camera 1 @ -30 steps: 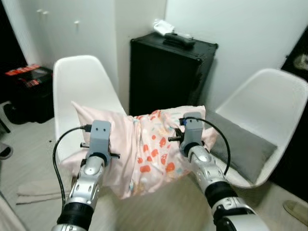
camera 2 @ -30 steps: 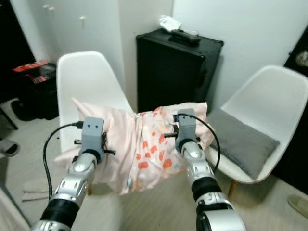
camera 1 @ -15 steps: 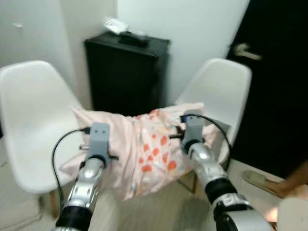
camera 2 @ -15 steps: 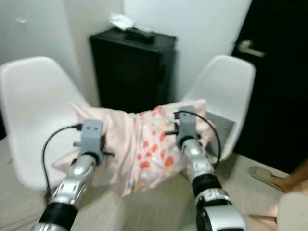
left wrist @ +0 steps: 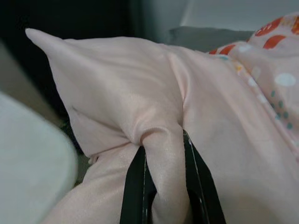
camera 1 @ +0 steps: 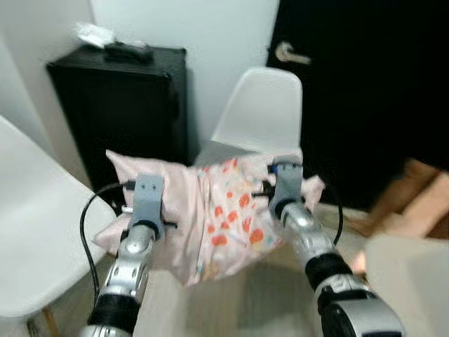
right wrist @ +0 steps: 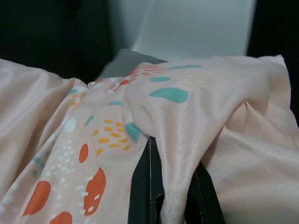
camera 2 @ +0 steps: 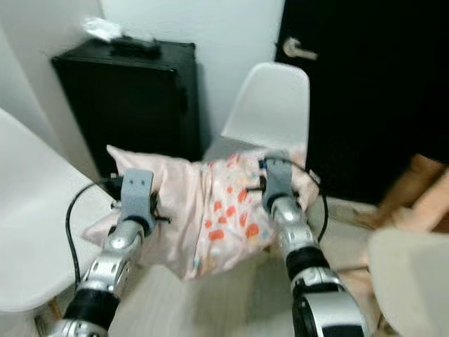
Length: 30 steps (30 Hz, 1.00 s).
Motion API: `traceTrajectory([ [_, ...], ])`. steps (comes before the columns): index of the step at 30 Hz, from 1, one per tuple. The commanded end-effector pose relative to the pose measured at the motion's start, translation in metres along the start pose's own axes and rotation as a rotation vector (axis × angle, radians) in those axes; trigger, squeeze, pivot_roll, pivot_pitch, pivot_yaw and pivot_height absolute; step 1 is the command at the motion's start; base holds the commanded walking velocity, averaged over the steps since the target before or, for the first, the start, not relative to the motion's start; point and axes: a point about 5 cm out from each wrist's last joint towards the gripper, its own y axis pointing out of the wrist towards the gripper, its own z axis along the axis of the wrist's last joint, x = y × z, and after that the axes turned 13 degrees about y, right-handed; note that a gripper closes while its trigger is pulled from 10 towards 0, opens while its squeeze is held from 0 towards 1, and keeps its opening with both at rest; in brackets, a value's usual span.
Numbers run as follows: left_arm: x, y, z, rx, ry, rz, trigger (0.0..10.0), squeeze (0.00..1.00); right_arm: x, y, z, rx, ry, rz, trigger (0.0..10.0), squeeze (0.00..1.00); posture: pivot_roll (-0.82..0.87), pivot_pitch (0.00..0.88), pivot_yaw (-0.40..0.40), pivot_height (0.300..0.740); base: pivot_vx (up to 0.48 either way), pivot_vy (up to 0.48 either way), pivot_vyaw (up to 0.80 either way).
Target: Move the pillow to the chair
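A pink pillow (camera 1: 210, 214) with orange and teal spots hangs in the air between my two arms. My left gripper (left wrist: 162, 179) is shut on a fold of its plain pink end. My right gripper (right wrist: 170, 184) is shut on a fold of its patterned end. Straight ahead, just beyond the pillow, stands a white shell chair (camera 1: 261, 105) with a grey cushion (right wrist: 124, 60) on its seat. The pillow hides most of that seat.
A second white chair (camera 1: 31, 232) is close at my left. A black cabinet (camera 1: 119, 105) stands against the wall between the chairs. A black door (camera 1: 365, 98) with a lever handle (camera 1: 286, 53) is on the right. Blurred tan and pale shapes (camera 1: 414, 203) lie low right.
The camera has swung to the right: cabinet and chairs slid left, and the door came into view. Both grippers still hold the pillow as before.
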Motion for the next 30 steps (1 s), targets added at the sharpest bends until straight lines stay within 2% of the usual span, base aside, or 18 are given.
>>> traceTrajectory([
  [1, 0.003, 0.001, 0.013, 0.053, 0.006, -0.019, 10.0, 0.0, -0.01, 0.003, 0.007, 0.034, -0.004, 0.042, 10.0, 0.0, 0.04, 0.0, -0.056, 0.74, 0.0, 0.0, -0.8],
  [14, 0.0, -0.001, 0.01, 0.044, 0.008, -0.007, 10.0, 0.0, -0.009, 0.003, 0.007, 0.031, 0.005, 0.033, 10.0, 0.0, 0.04, 0.0, -0.061, 0.74, 0.0, 0.0, -0.8],
  [30, 0.006, 0.0, 0.009, 0.037, 0.008, -0.029, 10.0, 0.0, 0.0, 0.001, 0.005, 0.025, 0.009, -0.005, 10.0, 0.0, 0.02, 0.0, -0.049, 0.74, 0.0, 0.0, -0.8],
])
